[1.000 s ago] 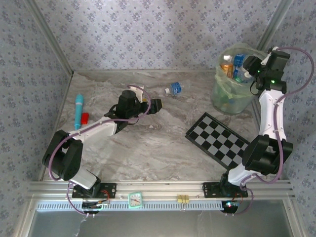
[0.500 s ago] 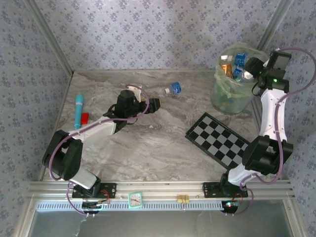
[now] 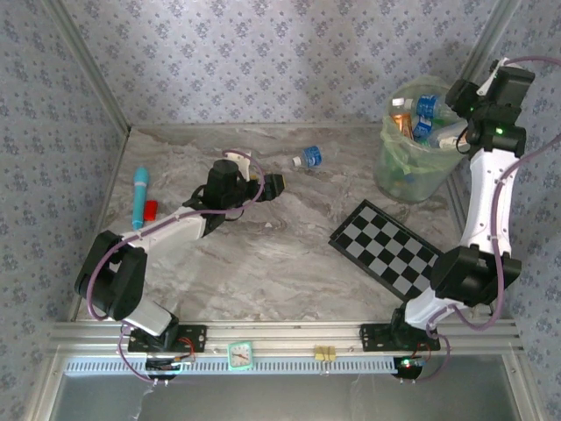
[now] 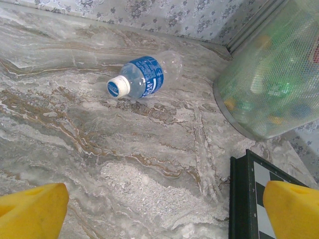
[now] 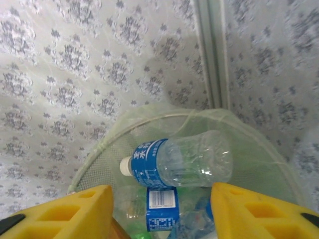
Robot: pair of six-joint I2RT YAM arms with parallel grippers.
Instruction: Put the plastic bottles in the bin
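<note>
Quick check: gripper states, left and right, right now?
Left gripper: open, empty.
Right gripper: open, empty, above the bin; a bottle lies inside it.

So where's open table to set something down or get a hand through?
Biggest bare patch: the marble between the left arm and the checkerboard, down to the near rail. Also the strip along the back wall between the turquoise tube and the loose bottle. Crowded: the right back corner, where the bin, heaped with bottles, stands close to the checkerboard.
</note>
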